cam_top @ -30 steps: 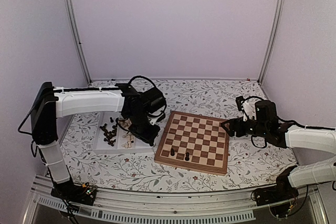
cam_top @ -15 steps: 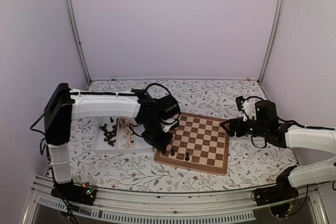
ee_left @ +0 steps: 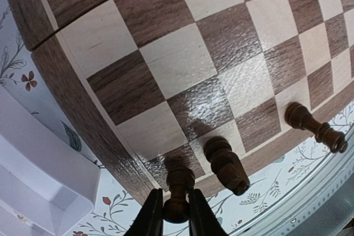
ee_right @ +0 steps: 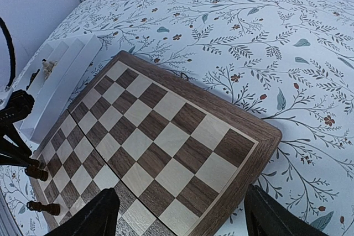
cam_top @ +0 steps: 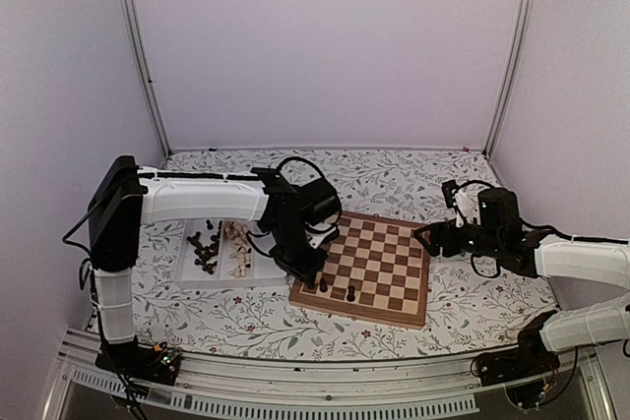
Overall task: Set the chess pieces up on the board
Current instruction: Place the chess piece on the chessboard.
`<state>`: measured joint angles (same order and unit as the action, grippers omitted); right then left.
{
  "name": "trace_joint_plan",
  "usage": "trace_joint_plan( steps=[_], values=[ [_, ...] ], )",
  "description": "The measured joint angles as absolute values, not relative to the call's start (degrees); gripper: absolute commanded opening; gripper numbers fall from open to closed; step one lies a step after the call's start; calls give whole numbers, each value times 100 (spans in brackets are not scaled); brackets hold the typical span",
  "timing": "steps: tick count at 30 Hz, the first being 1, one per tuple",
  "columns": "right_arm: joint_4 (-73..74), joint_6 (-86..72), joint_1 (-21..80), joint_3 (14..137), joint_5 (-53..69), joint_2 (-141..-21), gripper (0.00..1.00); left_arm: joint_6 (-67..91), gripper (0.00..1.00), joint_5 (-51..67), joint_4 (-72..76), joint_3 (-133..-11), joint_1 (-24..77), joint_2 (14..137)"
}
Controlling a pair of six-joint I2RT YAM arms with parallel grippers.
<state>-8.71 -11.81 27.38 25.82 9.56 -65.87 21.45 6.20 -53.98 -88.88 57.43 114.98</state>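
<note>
My left gripper [ee_left: 176,220] is shut on a dark chess piece [ee_left: 178,187], which stands upright on the dark corner square of the board [ee_left: 182,53]. Two more dark chess pieces stand along the same edge row, one [ee_left: 225,164] right beside it and another [ee_left: 315,128] two squares further. From above, the left gripper [cam_top: 307,275] sits over the near-left corner of the board [cam_top: 379,261], beside those pieces [cam_top: 350,293]. My right gripper [ee_right: 180,214] stands open and holds nothing, hovering by the board's right edge [cam_top: 425,238].
A white three-compartment tray [cam_top: 197,277] lies left of the board, with several dark pieces [cam_top: 205,248] in one compartment and pale ones [cam_top: 236,251] in another. The tray's corner [ee_left: 33,164] is close to the left gripper. A floral cloth covers the table.
My left arm swung from over the tray to the board's near-left corner, carrying the dark piece down onto the corner square. The right arm has not moved.
</note>
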Motion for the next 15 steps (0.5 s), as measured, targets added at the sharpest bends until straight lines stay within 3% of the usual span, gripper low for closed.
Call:
trace_joint_plan(
  steps=[6,15],
  values=[
    [-871,-1188,2738,2582,958,-6587,81,2128,19,622,-5402,-8888,5743,11559],
    [-871,-1203,2738,2582,958,-6589,81,2110,31,515,-5415,-8888,5745,11601]
  ],
)
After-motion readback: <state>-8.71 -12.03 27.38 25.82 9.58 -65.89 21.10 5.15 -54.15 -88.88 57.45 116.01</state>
